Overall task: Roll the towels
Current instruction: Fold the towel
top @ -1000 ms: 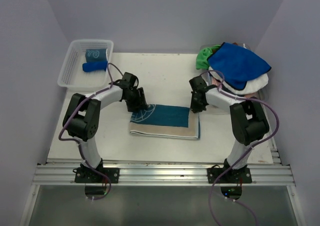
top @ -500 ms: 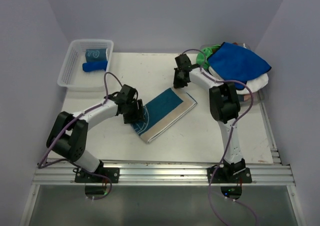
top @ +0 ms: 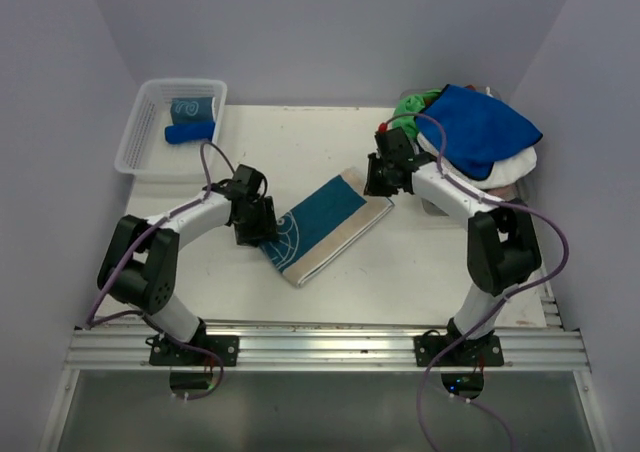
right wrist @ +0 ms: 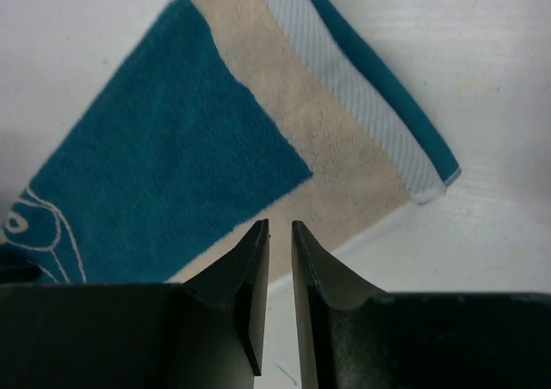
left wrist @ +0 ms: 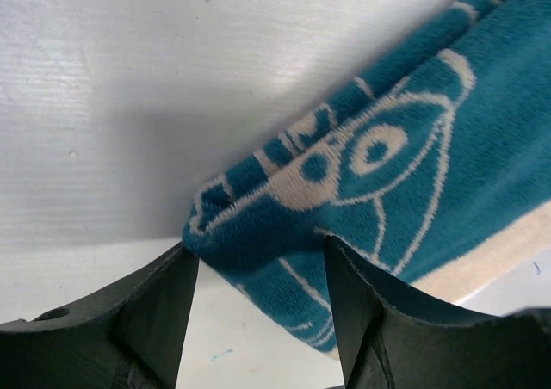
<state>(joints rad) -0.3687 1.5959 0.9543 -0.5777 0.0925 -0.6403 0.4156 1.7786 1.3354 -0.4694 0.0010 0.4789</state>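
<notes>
Shows the left tool (left wrist: pixel 258 253) with dark fingers (left wrist: pixel 155 320) spread wide. Straddles the folded corner of the teal and beige towel (left wrist: pixel 405 174), lying on the white worktop (left wrist: pixel 129 79).

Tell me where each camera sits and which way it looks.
Top: above and behind the arms, looking down on the table; both arms show.
Left wrist: on that arm, looking down past the left claw at the swirled corner of the teal towel.
Right wrist: likewise, past the right claw at its beige end.
Shared: all see that towel.
</notes>
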